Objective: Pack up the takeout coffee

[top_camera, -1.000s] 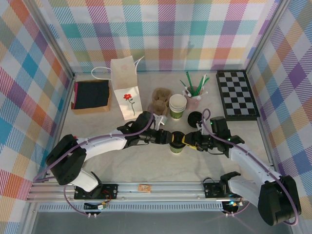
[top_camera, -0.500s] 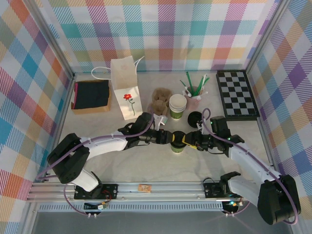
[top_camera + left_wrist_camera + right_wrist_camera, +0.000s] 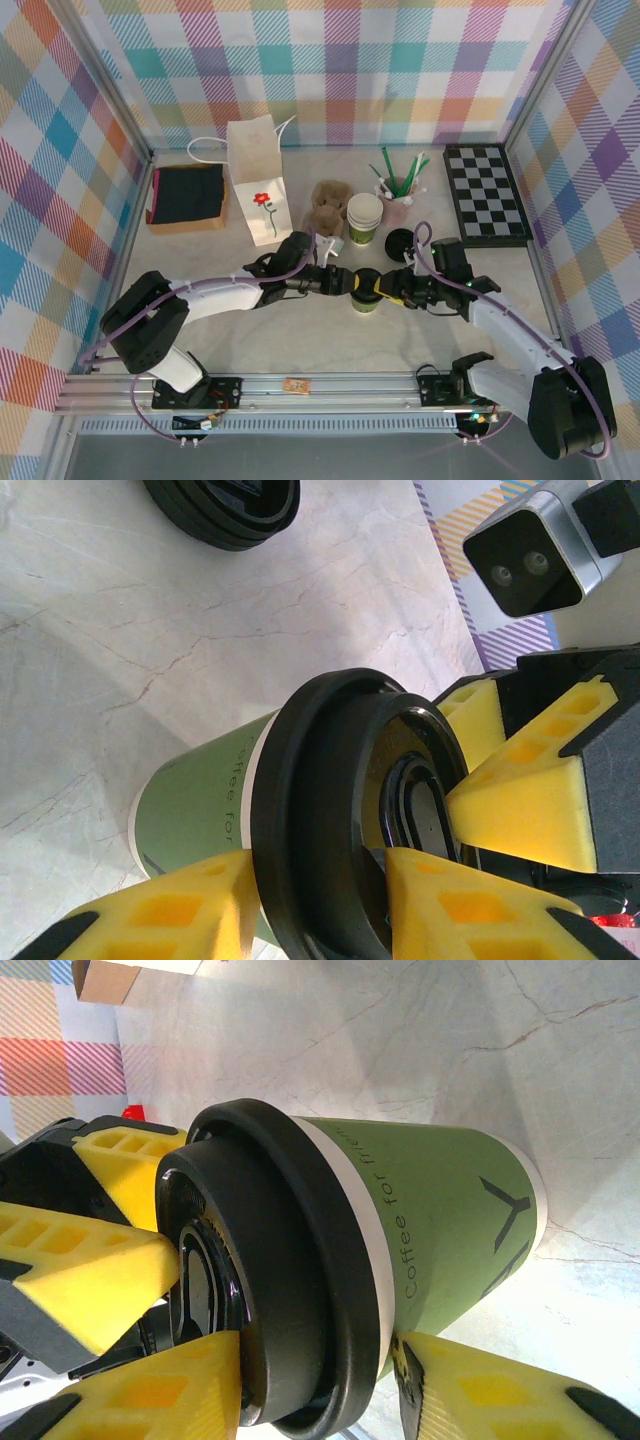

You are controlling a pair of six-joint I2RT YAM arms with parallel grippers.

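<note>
The pale marbled table [image 3: 300,335] carries a checkerboard [image 3: 485,195] at far right. At far left is a shallow cardboard box [image 3: 187,197] filled with something black. A white paper bag [image 3: 257,180] printed with a red rose stands upright just right of the box; what is inside it cannot be seen.

Right of the bag come a brown pulp cup carrier [image 3: 328,207], a stack of white-and-green cups [image 3: 364,218], and a small cup [image 3: 396,197] holding green and white straws. A loose black lid [image 3: 400,241] lies flat just nearer than the straws.

The takeout coffee [image 3: 365,290] stands upright on the table at centre, nearer than the cup stack. The left gripper [image 3: 345,283] is at its left and the right gripper [image 3: 386,290] at its right.

The wrist views add the white band under the black lid and the words "Coffee for" on the green body. In the left wrist view, the yellow pads [image 3: 160,920] sit spread apart, one beside the body and one over the lid top. The right wrist view has its pads [image 3: 500,1400] set the same way. Whether either pair is actually clamped on the cup cannot be told.
</note>
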